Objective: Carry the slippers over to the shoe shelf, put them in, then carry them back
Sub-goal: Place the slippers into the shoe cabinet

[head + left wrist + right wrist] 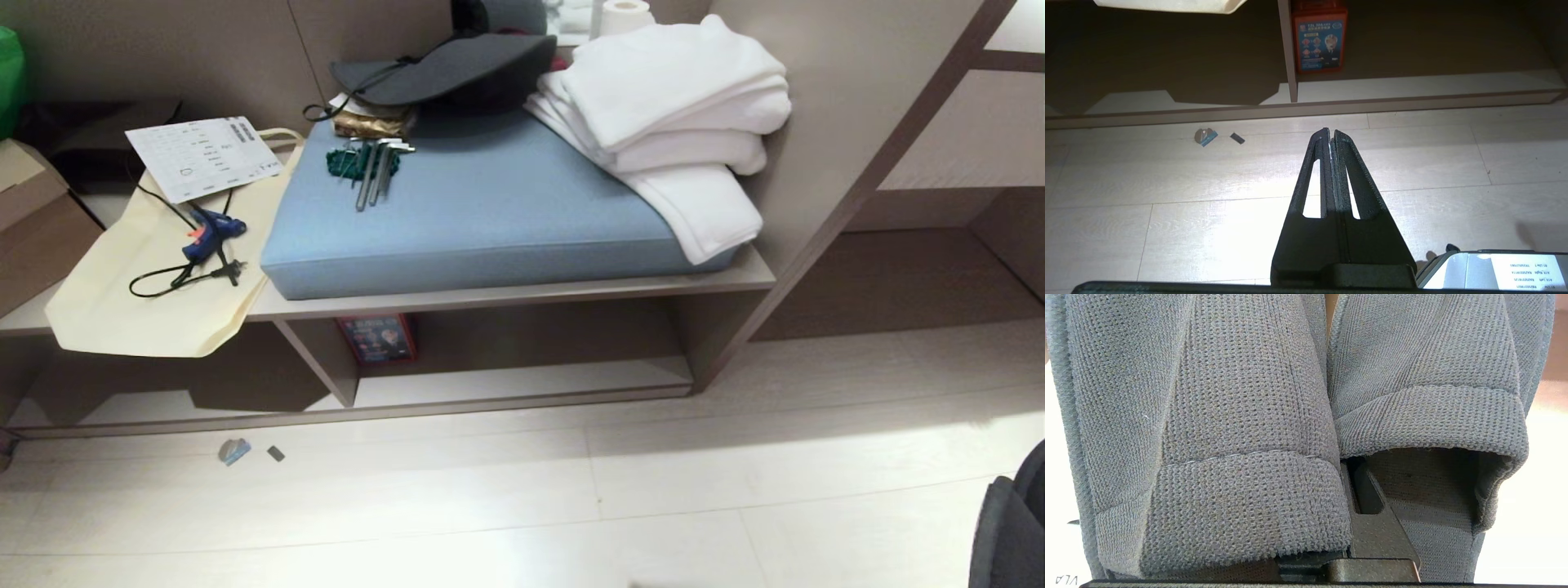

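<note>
A: So, starting on the left, how does the left gripper [1331, 134] stand?

B: Its two black fingers are pressed together with nothing between them, and it hangs over the pale floor [1167, 228]. Ahead of its tips is the shoe shelf [1306, 108], with the pale base board running across and the upright divider [1287, 49] almost straight in front.

A: Anything near it?

B: Two small scraps [1205, 136] lie on the floor, ahead of the tips and off to one side, just short of the shelf's front edge. Beyond the divider, in the compartment on the far side of it from the scraps, a red box [1319, 38] stands upright against the back. A corner of a cream tote bag [1167, 5] hangs down over the other compartment.

A: And on the right?

B: The right gripper [1359, 486] is clamped on the slippers [1241, 416]. Both grey knit bands fill its wrist view, side by side and touching, and a black finger [1372, 535] shows in the seam between them, reaching into the mouth of one band.

A: Where are the slippers relative to the shelf?

B: In the gripper's hold, not in either compartment. The head view shows both compartments without them, and a blue cushion [490, 212] with folded white towels [678, 114] on the shelf's top.
</note>
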You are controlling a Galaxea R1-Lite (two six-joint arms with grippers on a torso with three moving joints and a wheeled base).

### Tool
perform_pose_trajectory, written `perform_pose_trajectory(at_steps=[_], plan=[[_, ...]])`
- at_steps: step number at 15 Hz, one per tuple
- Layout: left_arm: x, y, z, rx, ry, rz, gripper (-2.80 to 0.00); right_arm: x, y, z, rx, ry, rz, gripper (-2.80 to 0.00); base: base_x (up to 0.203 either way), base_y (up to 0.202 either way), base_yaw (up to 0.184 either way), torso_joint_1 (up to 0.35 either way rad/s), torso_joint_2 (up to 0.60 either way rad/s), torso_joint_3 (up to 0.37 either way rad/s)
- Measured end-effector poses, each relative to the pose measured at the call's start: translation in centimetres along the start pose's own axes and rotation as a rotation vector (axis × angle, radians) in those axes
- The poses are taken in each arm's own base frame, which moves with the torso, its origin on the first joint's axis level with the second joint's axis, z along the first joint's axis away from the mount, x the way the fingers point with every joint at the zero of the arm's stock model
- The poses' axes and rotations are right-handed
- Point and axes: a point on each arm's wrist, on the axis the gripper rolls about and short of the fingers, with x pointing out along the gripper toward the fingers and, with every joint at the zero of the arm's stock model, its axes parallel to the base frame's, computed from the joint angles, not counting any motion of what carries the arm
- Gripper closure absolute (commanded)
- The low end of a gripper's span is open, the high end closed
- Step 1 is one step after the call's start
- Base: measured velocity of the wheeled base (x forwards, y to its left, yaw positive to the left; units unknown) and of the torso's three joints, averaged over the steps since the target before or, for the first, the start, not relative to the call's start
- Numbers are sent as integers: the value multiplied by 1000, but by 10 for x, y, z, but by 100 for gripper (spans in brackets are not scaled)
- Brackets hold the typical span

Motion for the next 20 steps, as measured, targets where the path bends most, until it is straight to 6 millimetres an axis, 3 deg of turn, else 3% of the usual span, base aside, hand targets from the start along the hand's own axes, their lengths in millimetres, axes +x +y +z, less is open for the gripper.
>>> perform_pose_trajectory(at_steps=[20], plan=[[0,0,0,-2,-3,0,0,0,0,0,13,1,0,0,0,0,0,3,2,-198]])
